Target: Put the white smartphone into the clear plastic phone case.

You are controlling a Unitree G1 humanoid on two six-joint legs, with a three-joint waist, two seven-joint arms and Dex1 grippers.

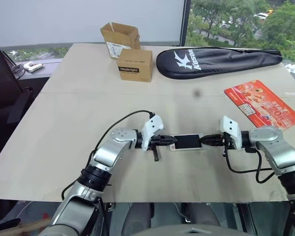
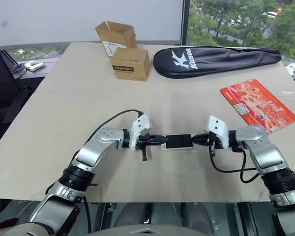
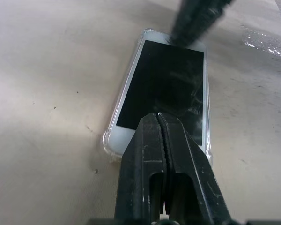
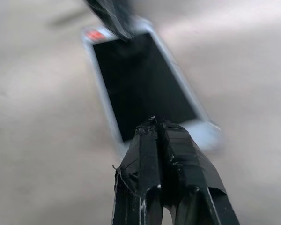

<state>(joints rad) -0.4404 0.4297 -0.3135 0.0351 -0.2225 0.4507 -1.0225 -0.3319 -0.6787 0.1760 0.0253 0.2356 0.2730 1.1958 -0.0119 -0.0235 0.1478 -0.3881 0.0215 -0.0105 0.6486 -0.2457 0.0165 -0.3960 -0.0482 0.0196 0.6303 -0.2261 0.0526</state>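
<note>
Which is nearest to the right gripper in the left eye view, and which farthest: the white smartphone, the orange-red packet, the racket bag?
From the right gripper:
1. White smartphone, right at its fingers, toward the robot's left.
2. Orange-red packet, farther back on the table's right side.
3. Racket bag, at the far edge, beyond the packet.

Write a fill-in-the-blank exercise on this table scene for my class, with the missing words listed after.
1. The phone lies screen up inside the clear ____.
2. Both pincers, left and right, have their fingers ____.
3. The black racket bag lies to the ____ of the two boxes.
4. The packet near the table's right edge is ____ in colour.

Missing words: case; shut; right; orange-red
</note>
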